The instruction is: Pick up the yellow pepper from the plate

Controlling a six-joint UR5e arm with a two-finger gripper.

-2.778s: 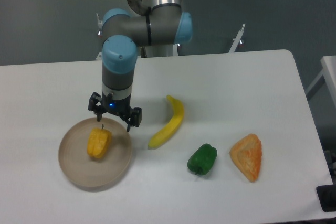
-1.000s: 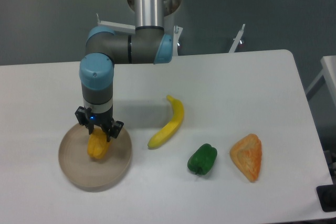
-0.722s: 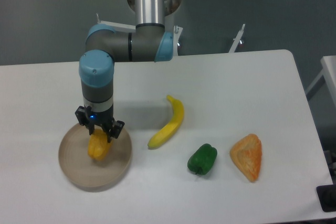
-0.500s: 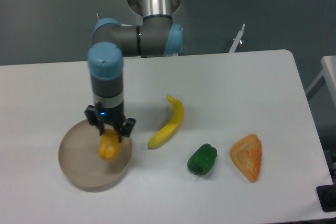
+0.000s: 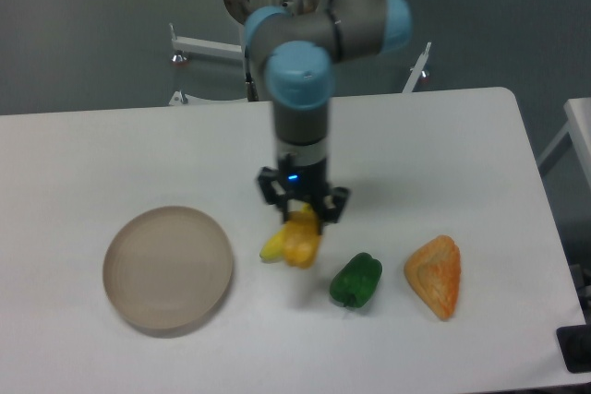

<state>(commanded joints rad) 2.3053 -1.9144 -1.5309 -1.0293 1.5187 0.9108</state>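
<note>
Centre frame, the hand [image 5: 303,219] pinches the yellow pepper [image 5: 301,241] aloft, well clear of the plate [image 5: 167,269] at lower left; pickup looks complete, needing only a steady hold.

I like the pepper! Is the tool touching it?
Touching. The camera view shows the tool clamped on the pepper's top, carrying it away from the plate.

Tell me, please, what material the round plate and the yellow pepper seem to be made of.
The round tan plate looks like matte wood or fibre composite: even, dull, without glare. The small golden-yellow pepper, held in the gripper, seems to be smooth plastic, probably a toy: uniform colour, faint sheen.
</note>
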